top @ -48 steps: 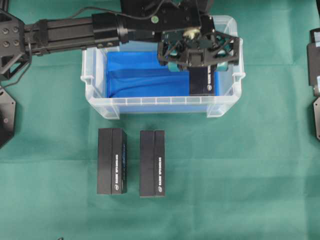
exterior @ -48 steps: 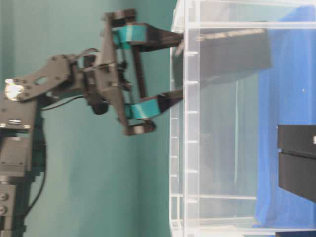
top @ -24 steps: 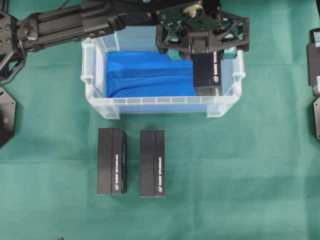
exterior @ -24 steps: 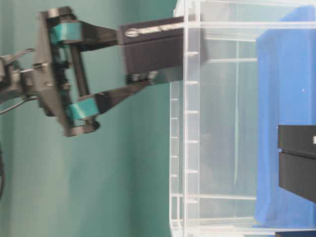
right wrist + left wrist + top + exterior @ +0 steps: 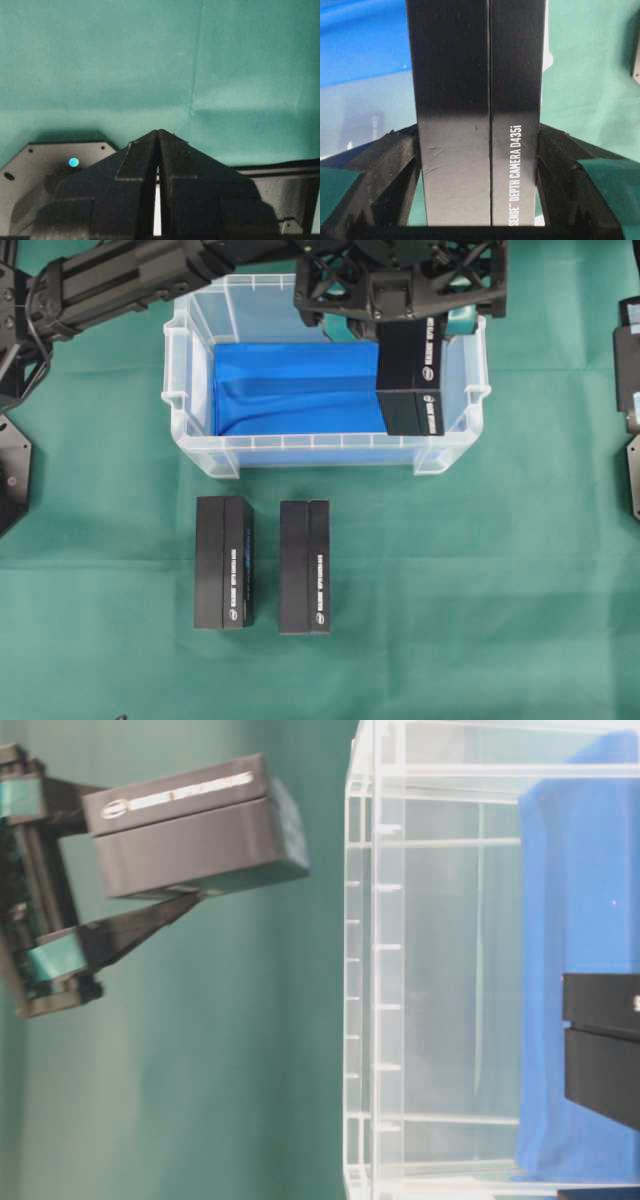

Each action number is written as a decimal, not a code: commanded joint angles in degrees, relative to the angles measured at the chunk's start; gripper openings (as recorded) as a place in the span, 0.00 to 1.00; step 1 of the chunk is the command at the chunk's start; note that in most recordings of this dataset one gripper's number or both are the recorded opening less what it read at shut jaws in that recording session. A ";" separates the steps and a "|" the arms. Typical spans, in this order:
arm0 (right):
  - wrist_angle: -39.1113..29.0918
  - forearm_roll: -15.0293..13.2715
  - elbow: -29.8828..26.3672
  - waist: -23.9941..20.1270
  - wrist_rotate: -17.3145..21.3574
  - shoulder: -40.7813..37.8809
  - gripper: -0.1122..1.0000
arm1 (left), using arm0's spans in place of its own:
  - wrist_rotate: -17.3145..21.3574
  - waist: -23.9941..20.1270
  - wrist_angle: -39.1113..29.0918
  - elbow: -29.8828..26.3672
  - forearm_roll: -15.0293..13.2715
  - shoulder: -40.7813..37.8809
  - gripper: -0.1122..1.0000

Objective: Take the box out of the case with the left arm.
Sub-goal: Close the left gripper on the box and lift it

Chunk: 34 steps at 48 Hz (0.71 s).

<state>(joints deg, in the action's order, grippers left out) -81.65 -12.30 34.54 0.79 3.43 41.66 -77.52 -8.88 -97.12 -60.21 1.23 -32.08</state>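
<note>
I logged two black boxes (image 5: 223, 562) (image 5: 305, 567) lying side by side on the green tabletop (image 5: 480, 590), just in front of the case (image 5: 190, 430). The case stood clear-walled with its blue lining (image 5: 290, 390) exposed. Above its right end, the left gripper (image 5: 479, 165) had its jaws clamped on the box (image 5: 195, 835); in the table-level view the box hung wholly clear of the case rim. Away from the case, the right gripper (image 5: 158, 145) sat with jaws pressed together, holding nothing.
</note>
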 commanded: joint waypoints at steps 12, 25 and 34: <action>0.18 -0.18 -0.79 0.00 0.09 0.09 0.10 | -0.09 0.09 -1.49 -2.81 0.18 1.41 0.64; 0.18 -0.26 -0.70 0.00 0.09 0.09 0.10 | -0.09 0.18 -2.37 -2.55 0.18 1.49 0.64; 0.18 -0.26 -0.79 0.00 0.09 0.09 0.10 | -0.18 0.35 -2.29 -2.55 0.18 1.49 0.64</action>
<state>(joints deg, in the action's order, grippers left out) -81.74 -12.39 34.45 0.88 3.43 41.75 -77.61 -8.70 -99.58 -61.44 1.23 -32.17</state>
